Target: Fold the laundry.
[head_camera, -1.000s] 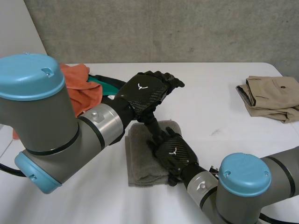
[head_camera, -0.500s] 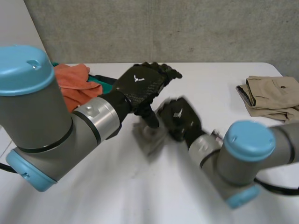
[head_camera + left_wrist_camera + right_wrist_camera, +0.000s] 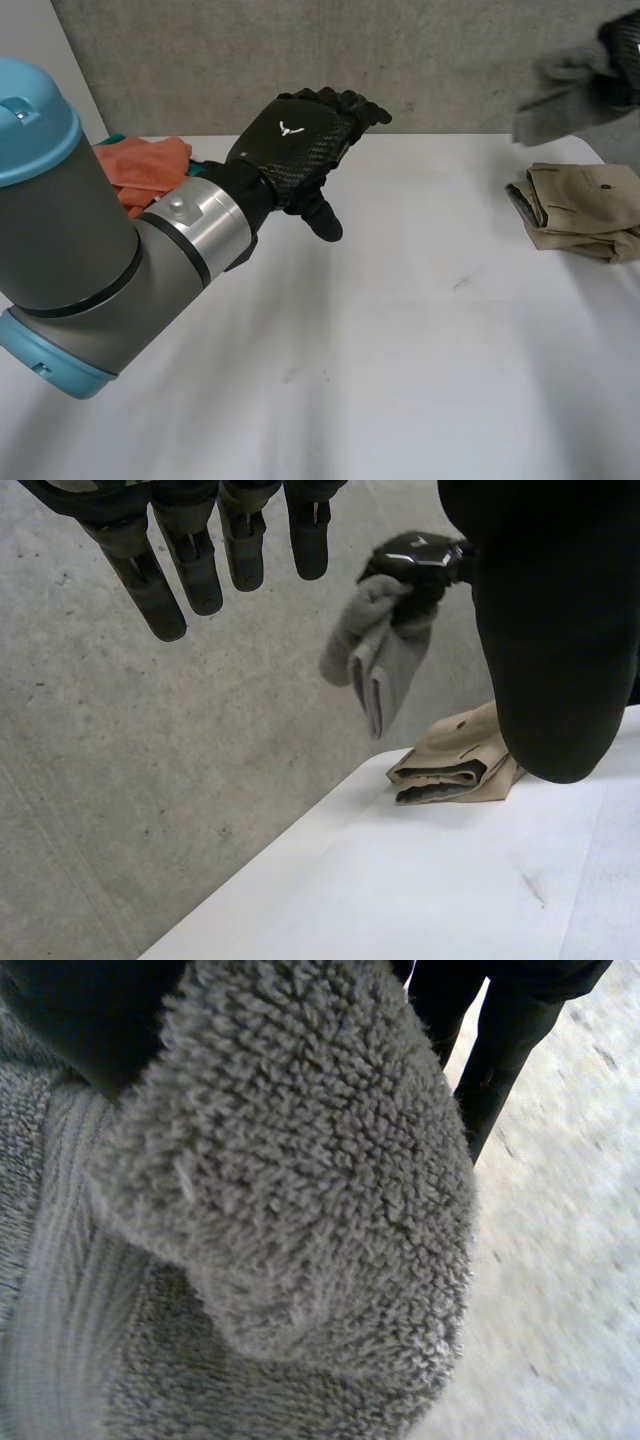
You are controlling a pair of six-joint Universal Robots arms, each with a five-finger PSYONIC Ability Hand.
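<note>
Grips the folded grey towel (image 3: 562,98) in the right hand (image 3: 624,42), curled round it, aloft above the folded khaki garment (image 3: 580,212) at the desk's (image 3: 400,350) right side. Hovers the left hand (image 3: 298,148) empty, fingers (image 3: 190,572) straight. Stacking step, seemingly; next calls for lowering squarely onto the garment, then releasing.

On the counter (image 3: 400,350), far right: folded trousers (image 3: 585,205). Above those, clear of the counter: towel (image 3: 560,95), gripped in the right hand (image 3: 624,42). Far left, behind the left arm (image 3: 120,270): heap of clothes (image 3: 150,175). Over the middle: left hand (image 3: 300,150), touching nothing.
</note>
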